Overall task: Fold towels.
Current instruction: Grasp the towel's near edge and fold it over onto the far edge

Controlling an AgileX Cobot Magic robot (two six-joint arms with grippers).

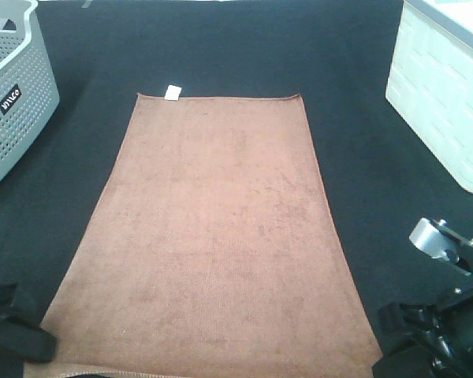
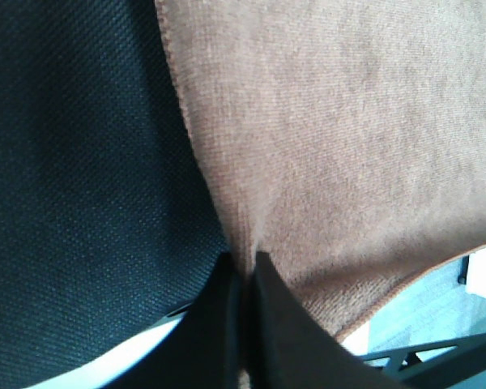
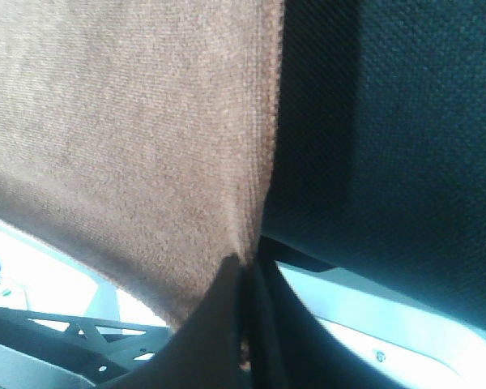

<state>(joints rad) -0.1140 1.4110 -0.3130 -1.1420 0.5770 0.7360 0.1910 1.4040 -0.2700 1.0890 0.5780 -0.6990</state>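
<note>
The reddish-brown towel (image 1: 217,228) lies spread flat on the black table cover, its small white tag (image 1: 173,92) at the far edge. My left gripper (image 1: 33,346) sits at the towel's near left corner; in the left wrist view it (image 2: 243,271) is shut on the towel (image 2: 340,138) at its side edge. My right gripper (image 1: 388,327) sits at the near right corner; in the right wrist view it (image 3: 247,271) is shut on the towel (image 3: 138,138) at its hem. The near corners lift a little off the table edge.
A grey perforated basket (image 1: 12,102) stands at the far left. A white bin (image 1: 445,94) stands at the far right. The black table cover (image 1: 347,63) surrounds the towel. The table's near edge runs under both grippers.
</note>
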